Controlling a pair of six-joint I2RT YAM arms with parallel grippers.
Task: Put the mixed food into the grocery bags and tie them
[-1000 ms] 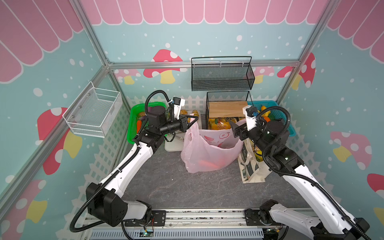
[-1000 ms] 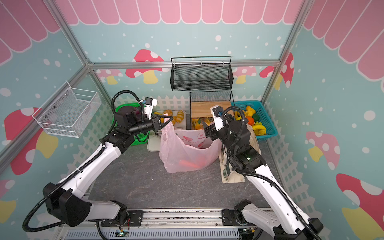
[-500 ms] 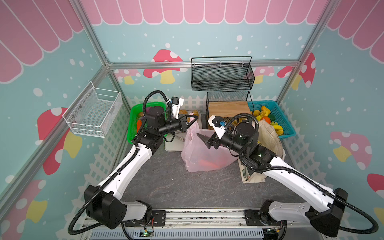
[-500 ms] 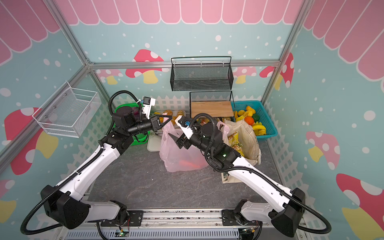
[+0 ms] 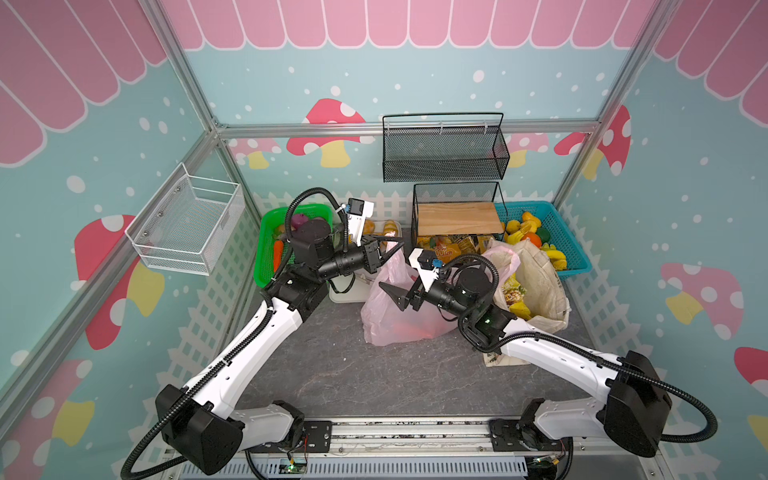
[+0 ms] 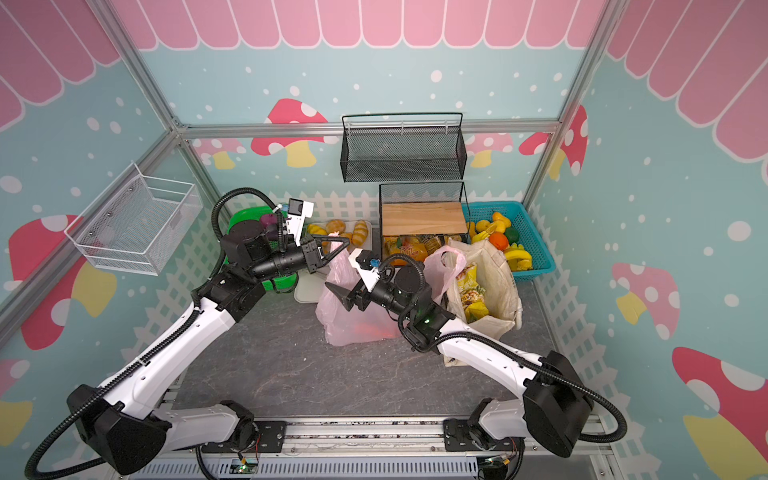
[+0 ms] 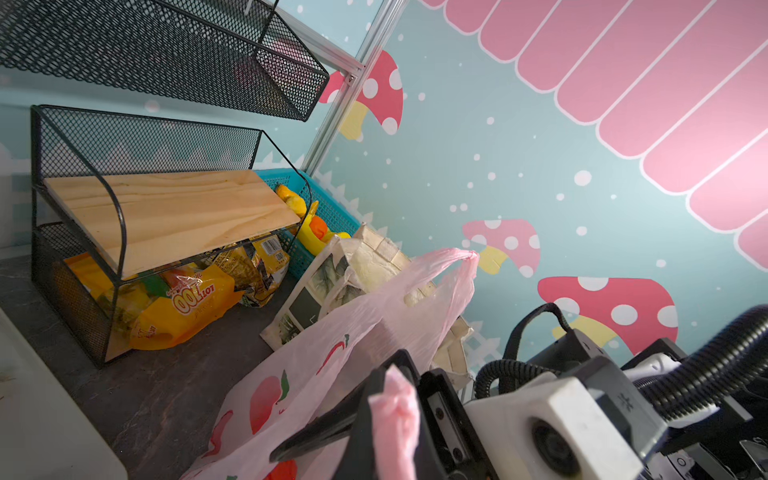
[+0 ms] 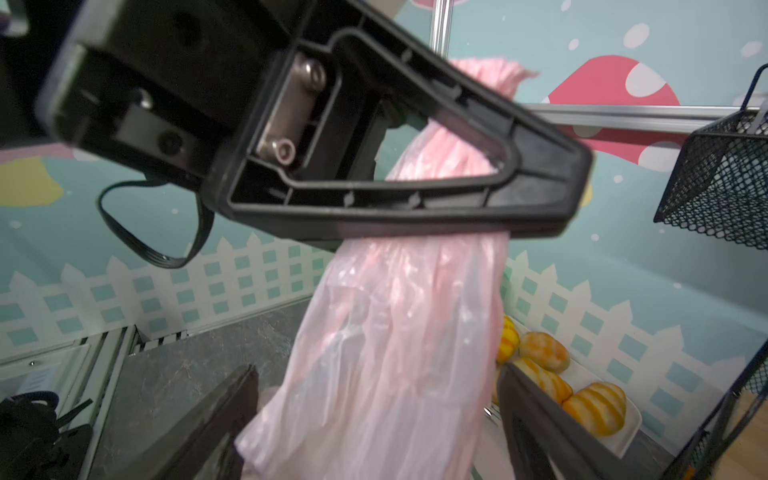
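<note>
The pink grocery bag [image 5: 399, 320] [image 6: 353, 322] stands mid-table with something red showing through its lower part. My left gripper [image 5: 394, 246] [image 6: 340, 245] [image 7: 390, 399] is shut on one of the bag's handles [image 7: 397, 415] and holds it up. The other handle [image 5: 505, 257] [image 7: 457, 266] stands free. My right gripper [image 5: 397, 296] [image 6: 340, 293] [image 8: 374, 415] is open, and the stretched pink plastic [image 8: 395, 332] hangs between its fingers. The canvas tote [image 5: 540, 282] [image 6: 503, 282] stands to the right with snack packets [image 5: 515, 293] inside. A carrot [image 5: 277, 254] lies in the green basket.
The green basket [image 5: 266, 266] is at back left and a teal basket [image 5: 575, 259] of yellow fruit at back right. A black mesh rack [image 5: 457, 216] holds chip bags [image 5: 446, 250] under its wooden shelf. A white tray [image 5: 345, 293] of bread rolls sits behind the bag.
My right arm has swung left from beside the tote, across the pink bag, to the handle that my left gripper holds up. The left gripper has stayed put.
</note>
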